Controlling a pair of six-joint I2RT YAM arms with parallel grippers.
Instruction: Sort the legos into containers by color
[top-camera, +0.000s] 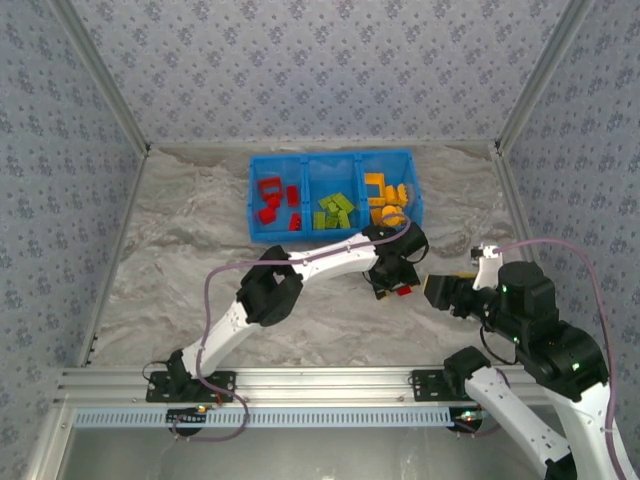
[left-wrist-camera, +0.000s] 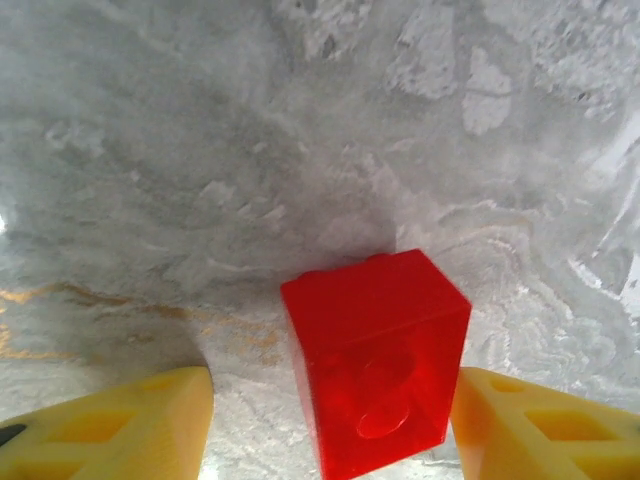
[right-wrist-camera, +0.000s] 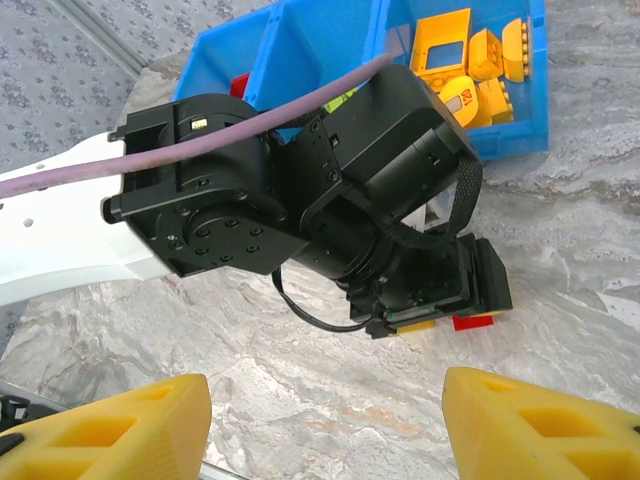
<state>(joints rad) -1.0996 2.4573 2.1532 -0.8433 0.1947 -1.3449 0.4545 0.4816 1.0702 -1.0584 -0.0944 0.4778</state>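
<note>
A red lego brick (left-wrist-camera: 375, 360) lies on the marbled table between the yellow fingers of my left gripper (left-wrist-camera: 332, 395). The right finger (left-wrist-camera: 520, 420) is almost against it and the left finger (left-wrist-camera: 130, 425) stands clear, so the jaws are open around it. From above, this gripper (top-camera: 392, 280) points down just in front of the blue bin (top-camera: 330, 154), the red brick (top-camera: 403, 291) under it. The bin holds red legos (top-camera: 275, 200) on the left, green (top-camera: 335, 210) in the middle and orange-yellow (top-camera: 385, 198) on the right. My right gripper (top-camera: 440, 290) is open and empty, facing the left wrist.
In the right wrist view the black left wrist (right-wrist-camera: 330, 190) with its purple cable (right-wrist-camera: 150, 150) stands close ahead of my right gripper (right-wrist-camera: 325, 400), with the bin (right-wrist-camera: 300, 50) behind it. Metal frame rails and patterned walls border the table.
</note>
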